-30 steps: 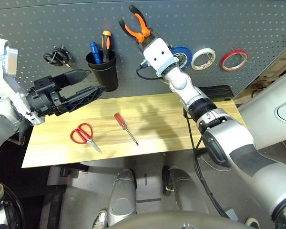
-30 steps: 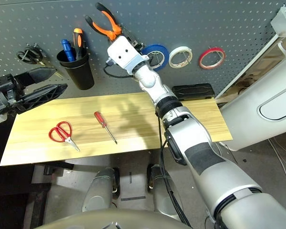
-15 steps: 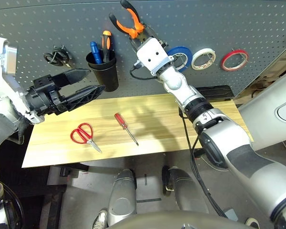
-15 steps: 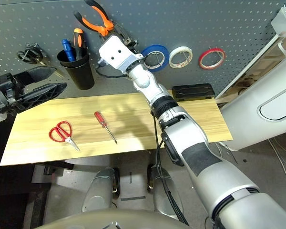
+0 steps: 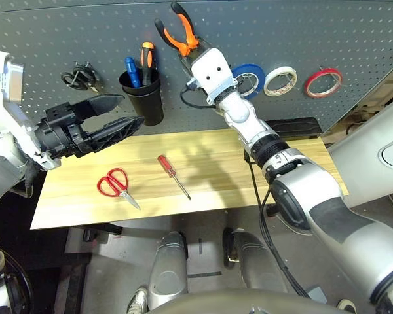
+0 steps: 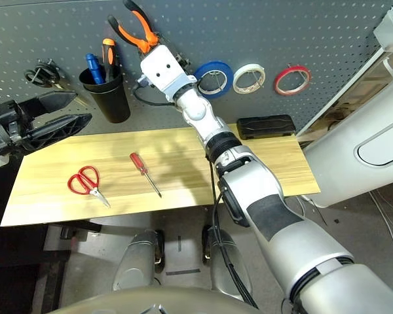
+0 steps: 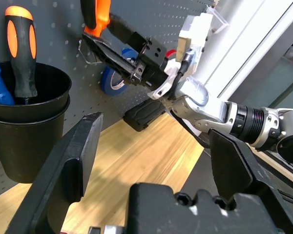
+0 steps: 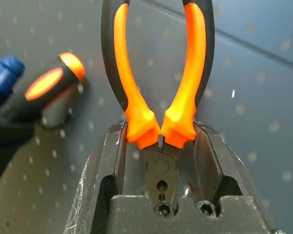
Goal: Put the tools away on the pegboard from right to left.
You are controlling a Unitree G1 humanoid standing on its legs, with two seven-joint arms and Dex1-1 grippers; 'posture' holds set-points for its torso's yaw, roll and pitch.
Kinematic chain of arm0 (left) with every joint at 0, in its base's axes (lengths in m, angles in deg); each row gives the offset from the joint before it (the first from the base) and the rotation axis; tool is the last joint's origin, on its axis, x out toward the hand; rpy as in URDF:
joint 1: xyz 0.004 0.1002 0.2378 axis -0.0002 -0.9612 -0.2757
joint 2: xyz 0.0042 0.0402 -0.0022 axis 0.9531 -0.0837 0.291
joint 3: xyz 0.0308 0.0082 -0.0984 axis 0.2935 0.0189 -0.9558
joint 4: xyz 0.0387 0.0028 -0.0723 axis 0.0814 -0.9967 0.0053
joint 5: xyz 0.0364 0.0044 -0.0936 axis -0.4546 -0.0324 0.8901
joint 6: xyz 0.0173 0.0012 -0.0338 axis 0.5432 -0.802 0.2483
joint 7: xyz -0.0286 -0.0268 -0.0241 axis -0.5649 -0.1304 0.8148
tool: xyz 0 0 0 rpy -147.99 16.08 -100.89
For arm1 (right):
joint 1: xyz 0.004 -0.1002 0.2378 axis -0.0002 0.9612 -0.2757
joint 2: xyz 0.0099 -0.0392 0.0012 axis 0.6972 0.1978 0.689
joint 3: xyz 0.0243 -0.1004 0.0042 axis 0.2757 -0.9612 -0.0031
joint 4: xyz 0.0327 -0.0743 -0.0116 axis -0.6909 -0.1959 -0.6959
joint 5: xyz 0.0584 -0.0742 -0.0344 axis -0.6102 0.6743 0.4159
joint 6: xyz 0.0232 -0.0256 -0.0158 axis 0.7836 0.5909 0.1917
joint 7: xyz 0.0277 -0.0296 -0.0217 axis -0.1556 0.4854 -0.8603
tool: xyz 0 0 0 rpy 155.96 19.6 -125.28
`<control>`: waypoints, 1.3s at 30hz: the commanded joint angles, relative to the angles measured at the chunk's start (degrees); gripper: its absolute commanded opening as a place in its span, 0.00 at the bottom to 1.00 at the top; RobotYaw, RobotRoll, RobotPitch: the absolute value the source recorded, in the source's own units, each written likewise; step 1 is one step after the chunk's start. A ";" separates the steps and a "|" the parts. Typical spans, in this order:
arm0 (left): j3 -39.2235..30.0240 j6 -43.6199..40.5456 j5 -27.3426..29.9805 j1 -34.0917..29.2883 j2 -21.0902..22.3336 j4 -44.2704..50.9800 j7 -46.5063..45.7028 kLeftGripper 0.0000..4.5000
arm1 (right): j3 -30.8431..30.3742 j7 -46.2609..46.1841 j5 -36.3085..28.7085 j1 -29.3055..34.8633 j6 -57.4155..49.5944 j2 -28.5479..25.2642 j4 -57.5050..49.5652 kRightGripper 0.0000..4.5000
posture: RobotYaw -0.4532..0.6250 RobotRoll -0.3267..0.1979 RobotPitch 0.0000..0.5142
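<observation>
My right gripper is raised to the dark grey pegboard and shut on the orange-and-black-handled pliers, gripping them at the joint with the handles pointing up. This is just right of the black cup. The thin red tape ring hangs at the board's right. On the wooden table lie the red-handled screwdriver and, to its left, the red-handled scissors. My left gripper hovers open over the table's left end, holding nothing.
A blue tape roll and a white one hang between the pliers and the red ring. Black-handled scissors hang at the far left. The cup holds two screwdrivers. A black box sits at the table's back right.
My right gripper carried the pliers left along the pegboard, then a little back to the right. The left arm and the tools on the table have not moved.
</observation>
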 commanded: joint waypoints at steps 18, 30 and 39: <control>12.30 4.64 -11.91 -0.47 -10.22 0.69 -10.21 1.00 | 4.85 29.78 -22.05 12.20 -15.59 -10.93 -32.91 1.00 | 0.57 0.62 0.25; 24.78 -2.91 -23.16 1.10 -22.81 -9.14 -25.72 1.00 | -2.93 56.79 -29.39 35.92 -45.39 -32.53 -63.51 1.00 | 0.48 0.62 0.34; 25.58 -3.26 -33.40 4.19 -33.85 -24.70 -36.49 1.00 | -9.16 57.16 -20.53 49.01 -38.62 -34.56 -68.11 1.00 | 0.44 0.62 0.43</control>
